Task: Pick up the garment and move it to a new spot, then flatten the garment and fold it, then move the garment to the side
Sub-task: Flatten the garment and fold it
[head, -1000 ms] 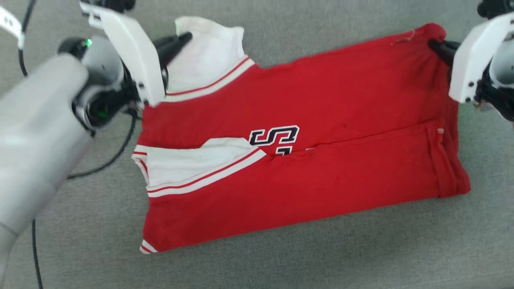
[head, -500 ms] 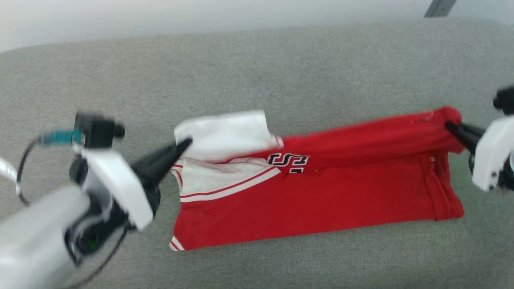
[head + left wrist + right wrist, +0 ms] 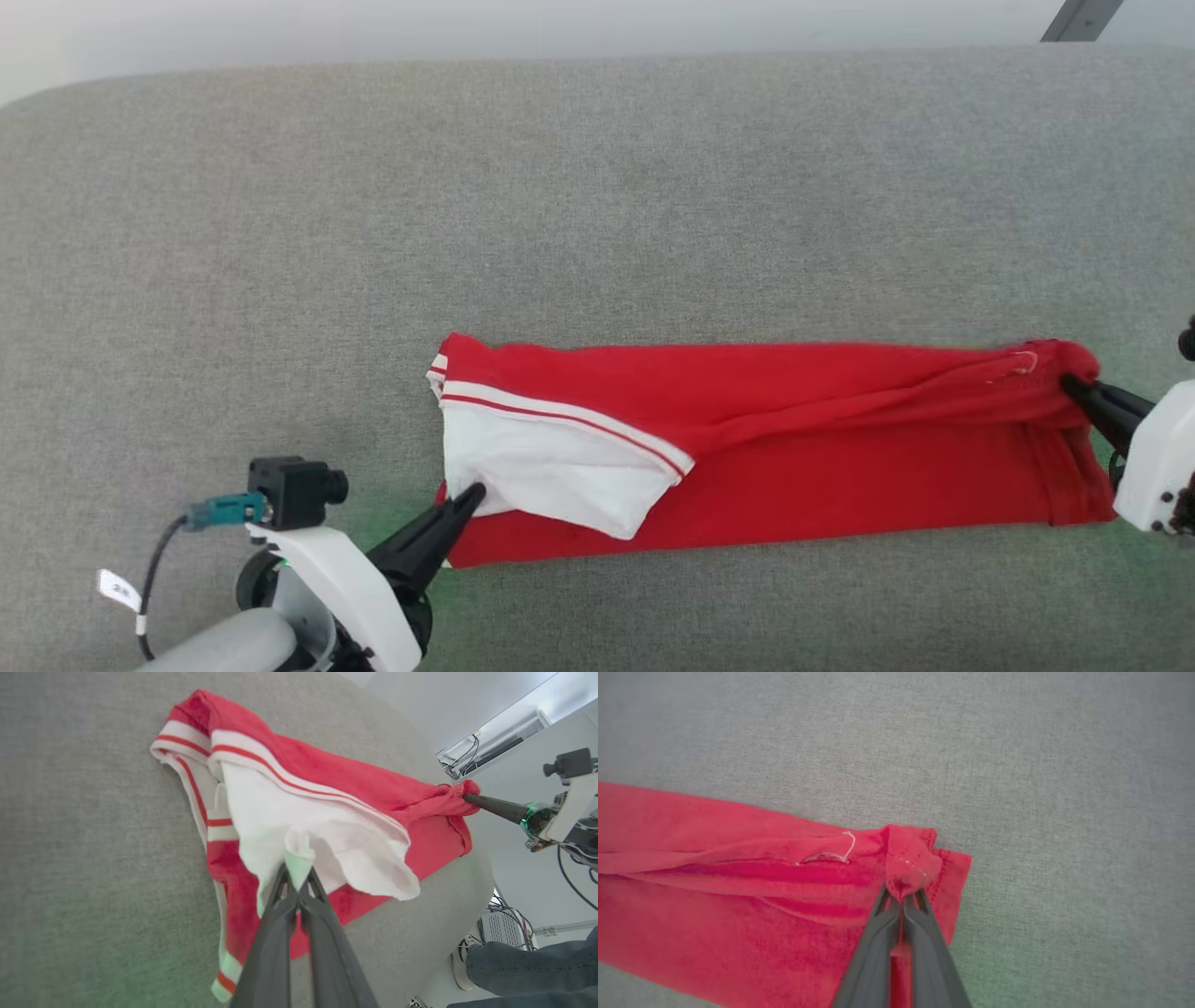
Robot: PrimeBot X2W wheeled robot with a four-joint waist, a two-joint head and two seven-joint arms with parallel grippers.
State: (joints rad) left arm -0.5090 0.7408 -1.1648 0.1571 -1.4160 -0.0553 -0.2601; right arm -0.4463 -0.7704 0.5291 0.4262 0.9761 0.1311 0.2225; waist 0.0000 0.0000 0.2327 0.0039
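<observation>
Grey woven surface stretches wide; a bright red soft-fabric shirt with white sleeve ends lies on it, folded lengthwise. My left pincer pinches the white sleeve, my right pincer the opposite red hem corner. Light, limp cloth, I judge; corners hold best.

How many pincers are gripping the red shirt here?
2. The left pincer pinches the white sleeve end at the garment's left end; the right pincer pinches the bunched red corner at its right end.
</observation>
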